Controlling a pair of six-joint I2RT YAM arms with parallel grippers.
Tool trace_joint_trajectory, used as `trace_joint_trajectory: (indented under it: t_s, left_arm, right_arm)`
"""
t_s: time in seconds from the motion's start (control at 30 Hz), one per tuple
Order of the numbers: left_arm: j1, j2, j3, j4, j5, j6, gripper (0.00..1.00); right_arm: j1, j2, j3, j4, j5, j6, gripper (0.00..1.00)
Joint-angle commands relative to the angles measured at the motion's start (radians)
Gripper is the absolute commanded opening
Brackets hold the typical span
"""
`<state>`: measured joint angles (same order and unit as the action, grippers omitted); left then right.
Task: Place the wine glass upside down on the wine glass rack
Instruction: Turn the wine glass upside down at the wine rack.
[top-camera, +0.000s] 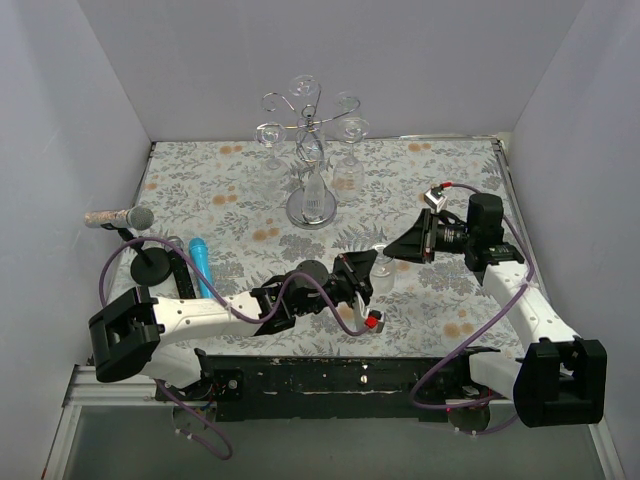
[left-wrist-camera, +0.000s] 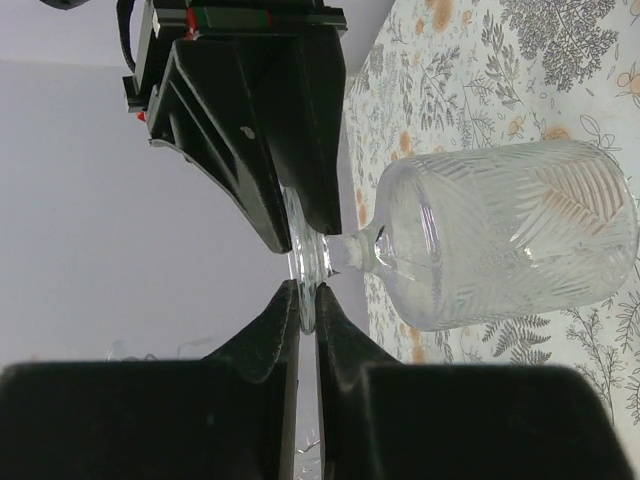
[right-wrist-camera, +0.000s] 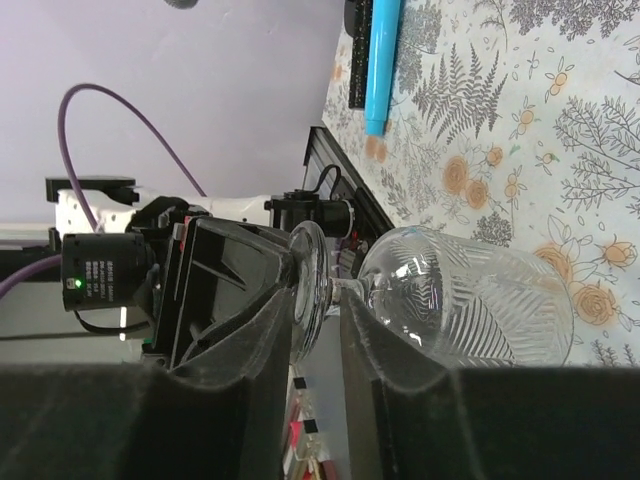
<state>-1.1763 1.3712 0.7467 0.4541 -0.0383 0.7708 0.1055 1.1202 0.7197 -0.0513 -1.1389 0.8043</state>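
Glass, clear and cut with a leaf pattern: the wine glass (left-wrist-camera: 510, 240) is hanging inverted, foot up and bowl down, over the flowered tablecloth (top-camera: 200, 180) between the two arms. Whether its rim is touching the cloth I cannot tell.

- Left gripper (left-wrist-camera: 307, 315) is pinching the foot disc (left-wrist-camera: 305, 275) flat between fully closed jaws.
- Right gripper (right-wrist-camera: 318, 325) is sitting astride the same disc from the opposite side, jaws part open. One finger is behind the disc, the other on the stem (right-wrist-camera: 345, 287) side with a gap showing. No firm hold is visible.

Judgement: a handover to the right arm is looking like the step in hand.
- The right jaws should be meeting the disc's flat faces squarely, clear of the left pads and off the thin stem.
- The left should be letting go only once that pinch is sure. The disc is thin and slick, so a skewed grip is risking a swing.

Wine glass rack (top-camera: 310, 150) is standing at the far centre, well apart. Other glasses (top-camera: 352, 130) seem to be hanging there, so a free curled arm is needing choosing.
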Motion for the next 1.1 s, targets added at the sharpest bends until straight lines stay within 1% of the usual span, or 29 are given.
trace_joint_trajectory:
  t_s: [0.0,0.1,0.17,0.33,0.37,0.43,0.53,0.57,0.63,0.73,0.8,0.83,0.87,0.93,1.07]
  left_arm:
    - [-0.011,-0.007,0.060,0.113,-0.018,0.022,0.00]
    - [-0.019,-0.009,0.057,0.110,-0.023,0.016,0.00]
    - [-0.023,-0.011,0.056,0.110,-0.023,0.005,0.00]
    - [-0.032,-0.032,0.030,0.133,-0.021,-0.088,0.23]
    - [-0.034,-0.040,0.022,0.136,-0.021,-0.109,0.32]
    - [-0.037,-0.061,0.010,0.121,-0.014,-0.152,0.45]
    - [-0.046,-0.099,-0.007,0.046,0.012,-0.218,0.71]
    - [-0.051,-0.116,-0.020,0.035,0.017,-0.246,0.75]
    - [-0.057,-0.153,-0.056,0.015,0.014,-0.293,0.84]
    - [-0.063,-0.231,-0.079,-0.018,-0.001,-0.399,0.89]
    - [-0.065,-0.283,-0.069,-0.081,-0.011,-0.506,0.96]
    - [-0.065,-0.306,-0.061,-0.109,-0.020,-0.577,0.98]
    - [-0.065,-0.334,-0.050,-0.141,-0.028,-0.638,0.98]
    - [-0.065,-0.374,-0.030,-0.198,-0.055,-0.816,0.98]
    - [-0.063,-0.420,0.028,-0.317,-0.169,-1.127,0.98]
  right_arm:
    - [0.010,-0.011,-0.003,0.025,-0.038,0.022,0.26]
    - [0.008,-0.008,-0.029,0.105,-0.047,0.082,0.02]
    - [0.007,-0.005,-0.054,0.157,-0.051,0.120,0.01]
    - [-0.001,-0.007,-0.063,0.188,-0.048,0.137,0.01]
    - [-0.004,-0.007,-0.063,0.192,-0.048,0.139,0.01]
    - [-0.015,-0.011,-0.066,0.197,-0.047,0.142,0.01]
    - [-0.024,-0.025,-0.080,0.209,-0.038,0.144,0.01]
    - [-0.024,-0.031,-0.086,0.214,-0.035,0.142,0.01]
    - [-0.027,-0.042,-0.091,0.212,-0.029,0.133,0.01]
    - [-0.038,-0.051,-0.089,0.189,-0.016,0.098,0.01]
    - [-0.046,-0.053,-0.085,0.174,-0.007,0.069,0.01]
    - [-0.049,-0.054,-0.080,0.159,0.004,0.046,0.01]
    - [-0.052,-0.056,-0.075,0.147,0.011,0.029,0.01]
    - [-0.056,-0.057,-0.066,0.119,0.022,-0.016,0.01]
    - [-0.059,-0.057,-0.049,0.076,0.041,-0.080,0.01]
